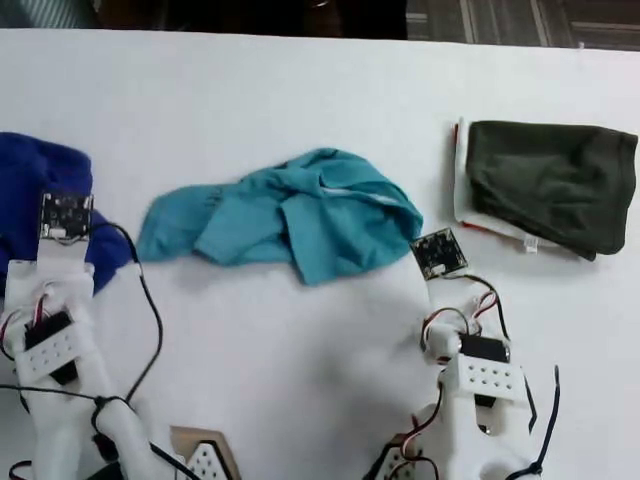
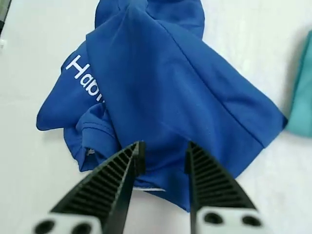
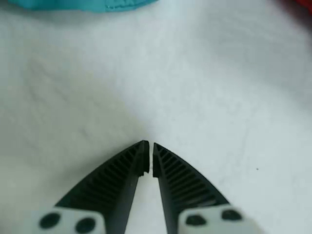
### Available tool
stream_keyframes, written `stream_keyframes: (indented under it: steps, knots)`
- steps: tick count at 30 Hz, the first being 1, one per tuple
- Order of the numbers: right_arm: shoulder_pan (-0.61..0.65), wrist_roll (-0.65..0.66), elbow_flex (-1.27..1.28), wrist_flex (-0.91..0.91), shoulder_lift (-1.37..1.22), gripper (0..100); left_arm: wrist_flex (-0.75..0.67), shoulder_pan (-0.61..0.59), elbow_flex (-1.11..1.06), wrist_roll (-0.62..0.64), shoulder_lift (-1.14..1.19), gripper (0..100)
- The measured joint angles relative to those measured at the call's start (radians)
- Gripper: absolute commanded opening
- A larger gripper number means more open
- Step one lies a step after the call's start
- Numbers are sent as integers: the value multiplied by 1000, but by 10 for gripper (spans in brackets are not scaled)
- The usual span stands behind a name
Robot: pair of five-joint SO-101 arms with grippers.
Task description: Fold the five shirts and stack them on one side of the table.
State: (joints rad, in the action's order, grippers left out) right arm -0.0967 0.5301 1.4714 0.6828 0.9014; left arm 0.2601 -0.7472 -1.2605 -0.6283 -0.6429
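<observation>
A crumpled teal shirt lies in the middle of the white table. A royal-blue shirt with white lettering lies bunched at the table's left edge. My left gripper hangs open just above its near hem, with nothing between the fingers. At the right, a folded dark green shirt rests on top of a folded white one. My right gripper is shut over bare table, just short of the teal shirt's edge.
The left arm and the right arm stand at the table's near edge, with black cables trailing beside them. Bare tabletop stretches along the back and between the arms.
</observation>
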Motion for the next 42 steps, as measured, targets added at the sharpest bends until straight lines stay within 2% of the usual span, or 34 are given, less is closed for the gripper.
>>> stream_keyframes:
  steps: [3,6,14,20,24,28,37,42]
  knots:
    - [0,0,0,0,0,21,-28,-40,31,-9,106,155]
    - [0,0,0,0,0,21,-14,-86,150,-9,275,155]
    - [0,0,0,0,0,21,241,-253,612,-12,717,155]
    - [0,0,0,0,0,21,285,-373,922,-15,939,155]
    - [0,0,0,0,0,21,356,-446,1091,-15,996,155]
    - [0,0,0,0,0,21,493,-480,1232,28,997,155]
    - [0,0,0,0,0,21,885,-474,1557,163,999,155]
    - [0,0,0,0,0,21,1120,-377,1663,175,999,155]
